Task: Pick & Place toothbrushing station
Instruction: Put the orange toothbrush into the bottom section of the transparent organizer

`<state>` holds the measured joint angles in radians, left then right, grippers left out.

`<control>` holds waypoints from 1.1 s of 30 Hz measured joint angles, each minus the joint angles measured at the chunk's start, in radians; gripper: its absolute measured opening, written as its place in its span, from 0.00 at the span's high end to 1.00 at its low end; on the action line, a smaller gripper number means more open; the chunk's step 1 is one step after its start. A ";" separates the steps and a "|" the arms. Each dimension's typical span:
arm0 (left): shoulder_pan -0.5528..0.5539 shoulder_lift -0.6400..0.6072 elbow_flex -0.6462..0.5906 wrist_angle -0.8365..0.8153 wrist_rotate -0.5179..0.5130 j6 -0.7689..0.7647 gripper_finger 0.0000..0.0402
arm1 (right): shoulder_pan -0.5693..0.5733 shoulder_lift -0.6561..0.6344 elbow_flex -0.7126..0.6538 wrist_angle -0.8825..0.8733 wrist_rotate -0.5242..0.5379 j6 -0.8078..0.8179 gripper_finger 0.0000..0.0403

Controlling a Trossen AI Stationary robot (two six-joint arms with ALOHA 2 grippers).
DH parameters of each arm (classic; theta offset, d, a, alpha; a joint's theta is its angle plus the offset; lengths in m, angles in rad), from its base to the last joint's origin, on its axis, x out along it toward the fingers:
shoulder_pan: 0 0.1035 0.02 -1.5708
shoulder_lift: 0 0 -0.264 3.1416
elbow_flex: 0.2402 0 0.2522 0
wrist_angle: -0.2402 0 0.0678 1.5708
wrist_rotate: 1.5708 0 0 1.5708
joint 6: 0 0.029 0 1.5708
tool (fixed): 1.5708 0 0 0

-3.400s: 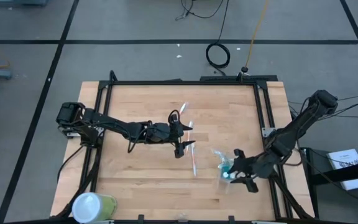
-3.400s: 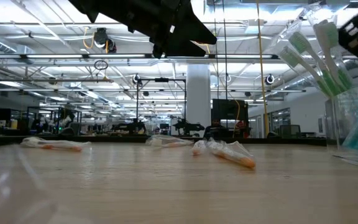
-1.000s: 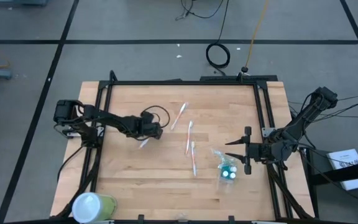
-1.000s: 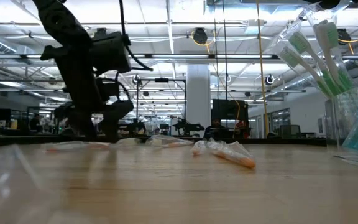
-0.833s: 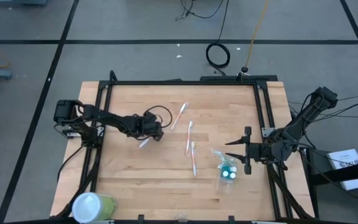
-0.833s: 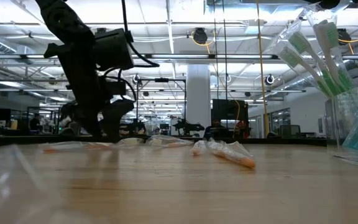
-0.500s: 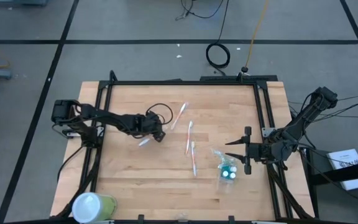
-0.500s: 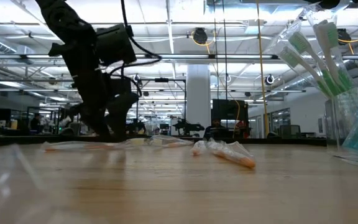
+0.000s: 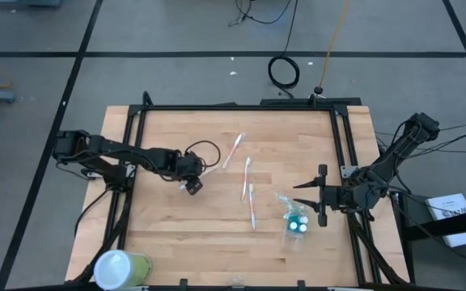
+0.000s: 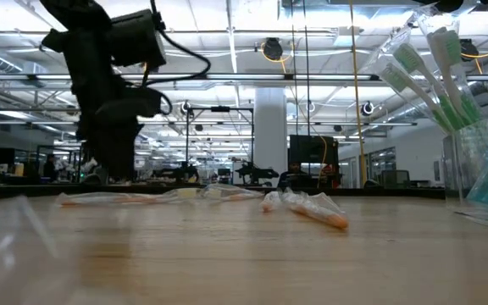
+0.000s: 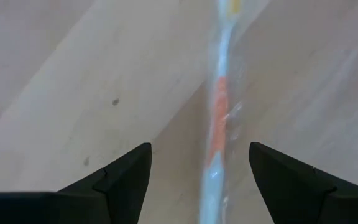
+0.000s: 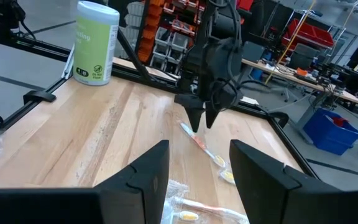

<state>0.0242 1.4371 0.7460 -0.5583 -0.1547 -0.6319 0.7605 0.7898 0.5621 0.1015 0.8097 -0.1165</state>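
My left gripper (image 9: 191, 184) points down, open, over an orange and white toothbrush in a clear wrapper (image 11: 217, 118) that lies flat on the table. Its fingers (image 11: 126, 180) stand on either side of the toothbrush without touching it. The right wrist view shows this gripper (image 12: 202, 121) just above the toothbrush (image 12: 199, 142). My right gripper (image 9: 320, 196) is open and empty at the table's right side. Next to it stands a clear holder (image 9: 297, 223) with teal tubes and green toothbrushes (image 10: 430, 76).
Three more wrapped toothbrushes (image 9: 233, 149) (image 9: 246, 176) (image 9: 253, 208) lie in the middle of the table. A yellow-green container with a white top (image 9: 120, 267) stands at the near left corner. A black frame (image 9: 241, 107) runs along the table's edges.
My left gripper has gone a little toward the table's left and near edges, over the wrapped toothbrush, and has turned so that it points down. The toothbrush has stayed where it was.
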 joint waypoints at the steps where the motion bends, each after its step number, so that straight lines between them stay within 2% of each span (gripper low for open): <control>1: 0.000 0.008 0.000 -0.006 0.000 -0.008 0.32 | 0.000 0.000 0.000 0.000 0.000 0.000 0.60; 7: -0.007 0.067 0.000 0.017 0.002 -0.010 0.32 | 0.000 0.000 0.000 0.000 0.000 0.000 0.60; 13: -0.009 0.150 0.004 0.028 0.061 -0.030 0.32 | 0.000 0.000 0.000 0.000 -0.001 0.000 0.60; 19: -0.020 0.169 0.004 0.027 0.058 -0.069 0.35 | 0.000 0.000 0.000 -0.001 0.000 0.000 0.60; 23: -0.021 0.166 0.003 0.031 0.069 -0.090 0.49 | 0.000 0.000 0.000 0.000 0.000 0.000 0.60; 31: -0.021 0.165 0.005 0.038 0.084 -0.110 0.88 | 0.000 0.000 0.000 0.000 0.000 0.000 0.60; 33: -0.024 0.157 0.016 0.033 0.084 -0.092 0.95 | 0.000 0.000 0.000 0.000 0.000 0.000 0.60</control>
<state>0.0006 1.5939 0.7624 -0.5256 -0.0711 -0.7239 0.7605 0.7899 0.5621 0.1013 0.8101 -0.1165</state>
